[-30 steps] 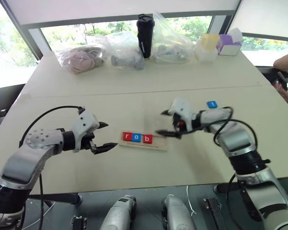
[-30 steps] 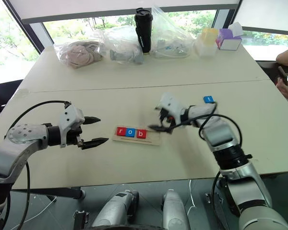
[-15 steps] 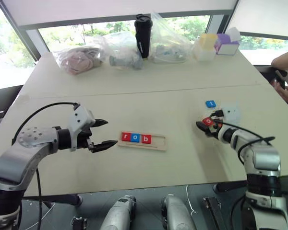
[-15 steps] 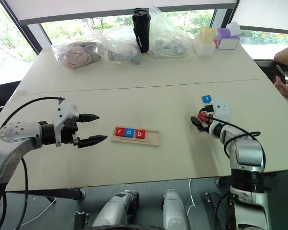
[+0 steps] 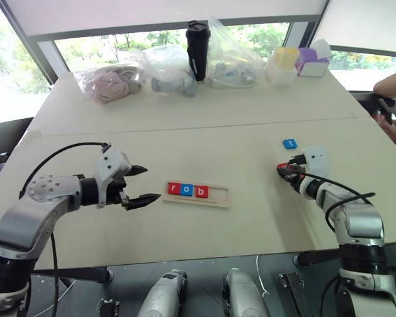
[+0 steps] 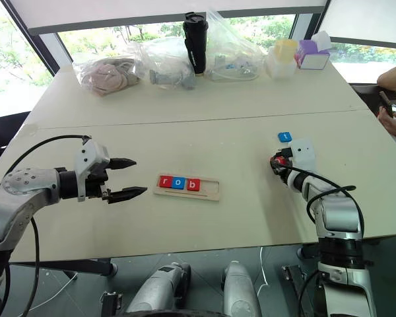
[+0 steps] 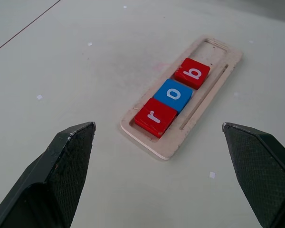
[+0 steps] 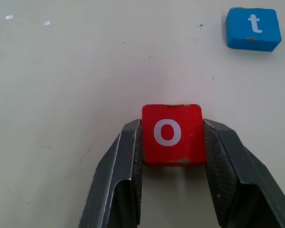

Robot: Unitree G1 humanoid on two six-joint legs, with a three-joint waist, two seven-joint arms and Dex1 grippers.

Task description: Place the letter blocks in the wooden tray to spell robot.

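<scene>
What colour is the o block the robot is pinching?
Red, with a white letter. The o block shows best in the right wrist view.

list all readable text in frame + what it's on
"r": red block, first slot of the wooden tray
"o": blue block, second slot
"b": red block, third slot
"o": red block, clamped in the right gripper
"t": blue block, loose on the table
Anything on the far boxes and bags: too small to read.
</scene>
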